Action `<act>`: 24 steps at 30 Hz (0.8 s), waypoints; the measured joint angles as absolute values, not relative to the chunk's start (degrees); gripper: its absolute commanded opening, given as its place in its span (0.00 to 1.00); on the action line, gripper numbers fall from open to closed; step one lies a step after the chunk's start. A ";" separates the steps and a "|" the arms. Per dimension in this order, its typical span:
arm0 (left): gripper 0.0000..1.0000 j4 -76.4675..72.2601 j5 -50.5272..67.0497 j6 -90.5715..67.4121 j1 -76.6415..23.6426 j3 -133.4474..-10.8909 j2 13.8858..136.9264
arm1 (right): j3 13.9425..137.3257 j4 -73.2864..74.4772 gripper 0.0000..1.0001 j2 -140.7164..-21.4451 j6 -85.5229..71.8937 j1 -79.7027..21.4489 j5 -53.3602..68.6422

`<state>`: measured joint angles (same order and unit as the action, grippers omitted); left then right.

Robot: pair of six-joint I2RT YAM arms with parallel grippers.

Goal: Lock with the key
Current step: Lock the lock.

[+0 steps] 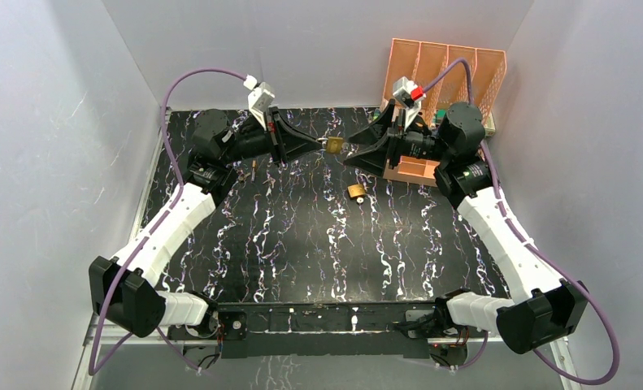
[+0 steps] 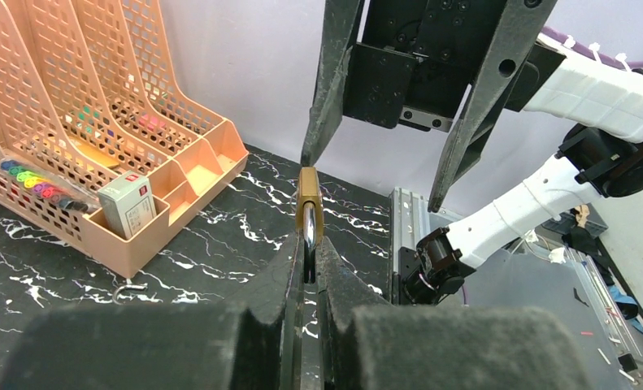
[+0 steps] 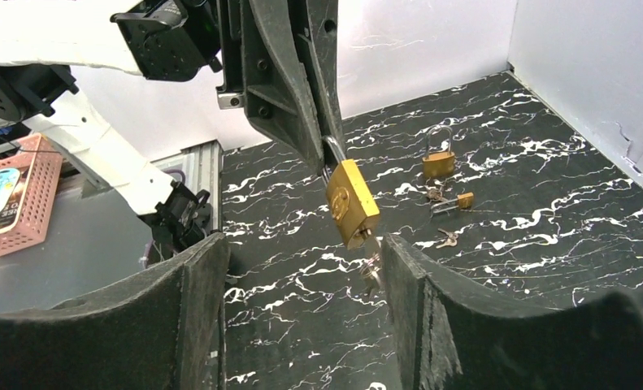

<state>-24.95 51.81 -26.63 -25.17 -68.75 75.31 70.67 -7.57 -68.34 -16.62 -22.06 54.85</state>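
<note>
Right wrist view: rectangular brass padlock [image 3: 352, 203] held aloft, locking judged unfinished.
It is gripped by its steel shackle [image 3: 332, 153] in the closed left gripper [image 2: 310, 244], above the black marbled table [image 3: 545, 187]. The jaws of the right gripper [image 3: 306, 252] are spread wide either side of it, gripping nothing. A small key [image 3: 370, 244] seems seated in its underside; turning it is judged outstanding. Whether the shackle is latched cannot be told.

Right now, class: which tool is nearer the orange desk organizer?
Right. The right tool sits open just off the left edge of the orange desk organizer. The left tool is farther left, on the other side of the brass padlock it grips.
</note>
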 measured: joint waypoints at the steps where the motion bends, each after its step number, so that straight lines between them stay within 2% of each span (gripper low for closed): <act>1: 0.00 -24.84 51.79 -26.57 -25.04 -68.75 75.22 | 70.61 -7.57 0.73 -68.34 -16.67 -22.06 55.16; 6: 0.00 -24.75 51.81 -26.52 -24.47 -68.75 74.87 | 70.61 -8.03 0.69 -68.55 -16.64 -21.85 56.16; 14: 0.00 -24.75 51.92 -26.59 -23.97 -68.75 74.67 | 70.61 -8.38 0.72 -70.87 -16.29 -21.69 55.99; 20: 0.00 -24.77 52.45 -26.65 -23.62 -68.75 74.67 | 70.61 -9.06 0.58 -71.85 -16.14 -21.37 56.12; 24: 0.00 -24.88 52.80 -26.92 -23.33 -68.75 74.67 | 70.63 -9.23 0.53 -72.97 -16.25 -21.37 56.90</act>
<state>-24.88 52.80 -26.92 -23.33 -68.75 74.67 70.63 -9.23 -72.97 -16.25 -21.37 56.90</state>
